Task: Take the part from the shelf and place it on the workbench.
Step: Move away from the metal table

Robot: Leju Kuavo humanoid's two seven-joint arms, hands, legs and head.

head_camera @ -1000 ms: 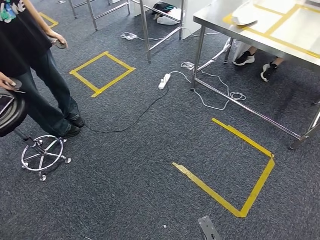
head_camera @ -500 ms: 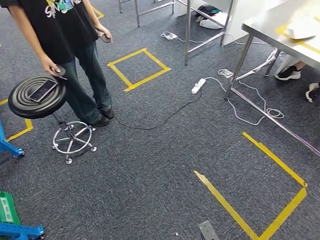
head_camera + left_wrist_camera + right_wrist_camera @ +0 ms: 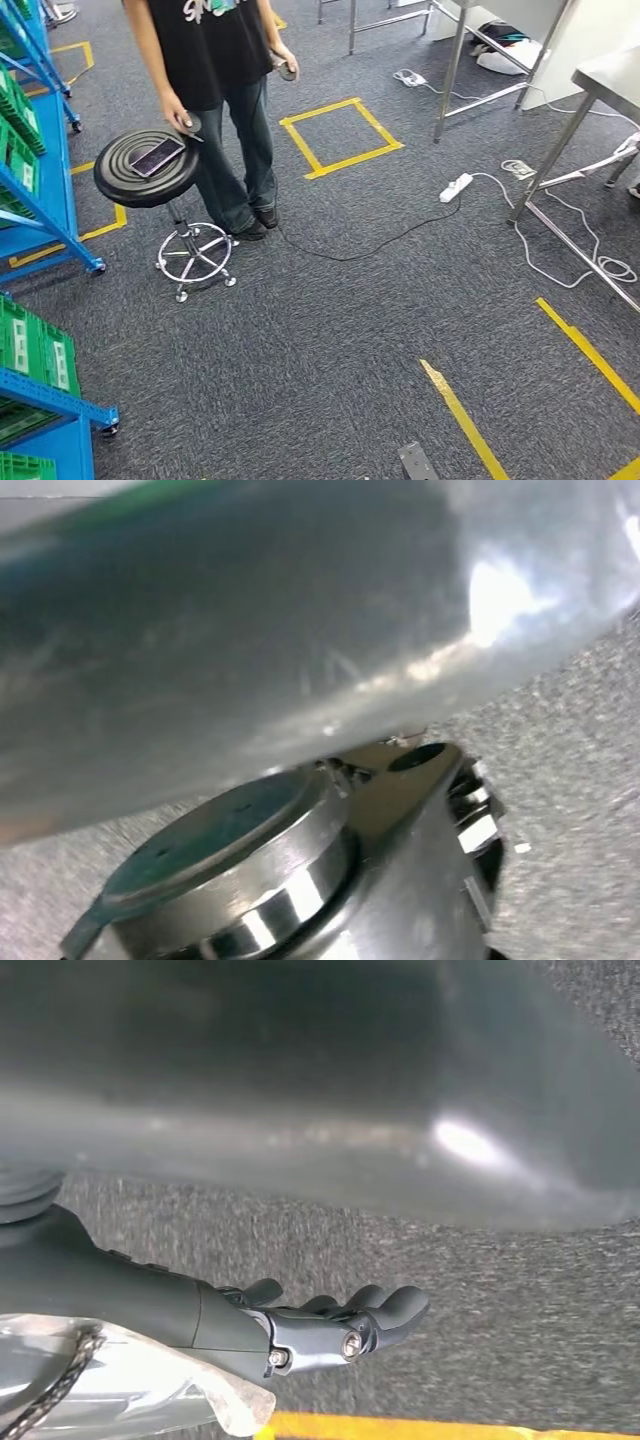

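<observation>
Blue shelf (image 3: 38,215) with green bins (image 3: 34,350) just left of a black stool (image 3: 147,170); part itself not made out, nor its long axis. Right hand (image 3: 302,1330) hanging over carpet (image 3: 490,1310), fingers (image 3: 392,1305) loosely extended, holding nothing. Left hand: cannot tell.

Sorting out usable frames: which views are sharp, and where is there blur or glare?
Head view: sharp, evenly lit, stool and blue shelf crisp. Left wrist view: blurred silver surface up close, bright glare. Right wrist view: the right robot hand is sharp; blurred grey mass with a glare spot.
</observation>
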